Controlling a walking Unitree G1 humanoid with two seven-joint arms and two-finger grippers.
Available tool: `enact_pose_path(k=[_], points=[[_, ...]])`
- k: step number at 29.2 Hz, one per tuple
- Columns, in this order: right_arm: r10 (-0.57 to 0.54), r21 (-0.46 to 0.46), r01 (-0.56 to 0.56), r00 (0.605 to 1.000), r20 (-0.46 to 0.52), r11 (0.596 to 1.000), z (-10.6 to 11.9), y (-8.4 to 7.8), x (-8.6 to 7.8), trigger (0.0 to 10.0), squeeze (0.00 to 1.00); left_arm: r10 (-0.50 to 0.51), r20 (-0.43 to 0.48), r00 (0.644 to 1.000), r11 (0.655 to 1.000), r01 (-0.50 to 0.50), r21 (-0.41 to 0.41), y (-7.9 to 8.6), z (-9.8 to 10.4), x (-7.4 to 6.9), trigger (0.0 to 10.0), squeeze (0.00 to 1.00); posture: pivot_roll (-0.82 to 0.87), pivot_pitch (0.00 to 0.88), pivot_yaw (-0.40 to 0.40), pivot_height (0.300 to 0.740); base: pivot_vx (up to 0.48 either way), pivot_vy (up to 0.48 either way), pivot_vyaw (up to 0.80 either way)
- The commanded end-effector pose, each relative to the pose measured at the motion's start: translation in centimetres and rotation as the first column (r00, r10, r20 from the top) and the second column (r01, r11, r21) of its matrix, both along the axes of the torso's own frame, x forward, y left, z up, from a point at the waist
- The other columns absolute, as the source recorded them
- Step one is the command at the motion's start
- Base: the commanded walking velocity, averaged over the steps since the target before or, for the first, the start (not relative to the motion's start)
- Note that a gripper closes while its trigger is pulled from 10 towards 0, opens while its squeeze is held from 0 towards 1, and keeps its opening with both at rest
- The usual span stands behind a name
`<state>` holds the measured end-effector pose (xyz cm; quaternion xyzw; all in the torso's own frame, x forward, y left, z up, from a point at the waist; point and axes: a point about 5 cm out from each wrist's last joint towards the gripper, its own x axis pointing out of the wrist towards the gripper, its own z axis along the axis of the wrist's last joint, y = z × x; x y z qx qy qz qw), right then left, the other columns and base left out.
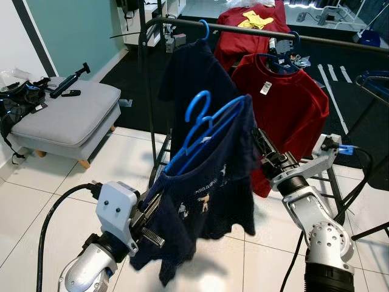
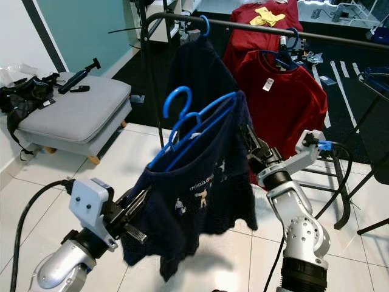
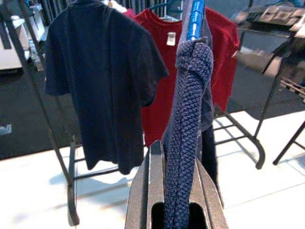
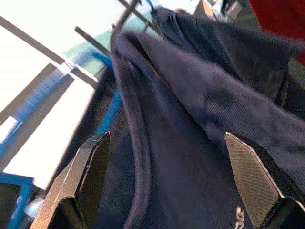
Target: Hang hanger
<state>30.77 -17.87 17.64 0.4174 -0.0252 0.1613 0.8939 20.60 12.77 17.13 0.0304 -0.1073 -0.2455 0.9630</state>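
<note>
Left eye view: blue hanger (image 1: 203, 131) w/ navy shirt (image 1: 209, 194) draped on it, held up tilted betw. both arms, hook end uppermost, in front of black clothes rack (image 1: 243, 29) but not on its rail. Left gripper (image 1: 148, 214) low at left, fingers pressed together, pinching shirt's hem at hanger's lower end; left wrist view shows knit fabric clamped betw. fingers (image 3: 147, 191), blue bar rising above. Right gripper (image 4: 167, 181) at shirt's right side, fingers spread wide, navy cloth betw. them, not pinched. On rail behind: another navy tee (image 1: 188, 79) and red tee (image 1: 282, 103), each on own blue hanger. More red cloth w/ yellow piece (image 1: 255, 19) farther back. Grey ottoman (image 1: 67, 115) at left w/ dark gear on top. White tile floor (image 1: 48, 194) below.
</note>
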Motion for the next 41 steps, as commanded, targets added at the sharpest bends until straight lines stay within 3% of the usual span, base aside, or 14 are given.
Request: enact_pose_path(k=[1, 5, 19, 20, 21, 24, 25, 41], points=[[0.039, -0.003, -0.039, 0.999, -0.031, 0.999, -0.5, 0.7, 0.1, 10.0, 0.0, -0.053, 0.052, 0.997, 0.998, 0.054, -0.012, -0.6, 1.3, -0.4, 10.0, 0.0, 0.05, 0.173, -0.025, 0.74, 0.0, 0.0, 0.0], [0.067, 0.004, -0.066, 0.997, -0.038, 0.998, -0.5, 1.1, 0.2, 10.0, 0.0, -0.085, 0.057, 0.995, 0.996, 0.086, -0.011, -1.0, 1.6, -0.6, 10.0, 0.0, 0.05, 0.172, -0.023, 0.74, 0.0, 0.0, 0.0], [-0.006, 0.048, 0.005, 1.0, 0.007, 0.999, 0.4, -0.5, 0.7, 10.0, 0.0, -0.116, 0.038, 0.993, 0.993, 0.115, 0.016, -1.3, 1.2, -1.0, 10.0, 0.0, 0.05, 0.162, -0.022, 0.74, 0.0, 0.0, 0.0], [-0.025, 0.044, 0.025, 1.0, 0.008, 0.999, 0.5, -0.7, 0.8, 7.2, 0.0, -0.114, 0.036, 0.993, 0.993, 0.114, 0.018, -1.3, 1.2, -1.0, 10.0, 0.0, 0.05, 0.162, -0.022, 0.74, 0.0, 0.0, 0.0], [-0.046, 0.036, 0.045, 0.999, 0.002, 0.998, 0.5, -1.0, 0.9, 2.2, 0.0, -0.113, 0.034, 0.993, 0.994, 0.112, 0.019, -1.2, 1.2, -1.0, 10.0, 0.0, 0.05, 0.162, -0.022, 0.74, 0.0, 0.0, 0.0], [-0.058, 0.031, 0.058, 0.998, -0.002, 0.998, 0.4, -1.2, 0.9, 2.2, 0.0, -0.112, 0.033, 0.993, 0.994, 0.111, 0.02, -1.2, 1.2, -1.0, 10.0, 0.0, 0.05, 0.162, -0.022, 0.74, 0.0, 0.0, 0.0], [-0.069, 0.025, 0.07, 0.998, -0.009, 0.997, 0.3, -1.3, 0.9, 0.0, 0.0, -0.112, 0.033, 0.993, 0.994, 0.112, 0.021, -1.2, 1.2, -1.0, 10.0, 0.0, 0.05, 0.166, -0.021, 0.74, 0.0, 0.0, 0.0], [-0.138, 0.002, 0.138, 0.99, -0.011, 0.99, 0.4, -2.6, 1.1, 0.0, 0.0, -0.119, 0.024, 0.993, 0.991, 0.117, 0.065, -1.1, 0.9, -1.2, 10.0, 0.0, 0.05, 0.168, -0.019, 0.74, 0.0, 0.0, 0.0]])
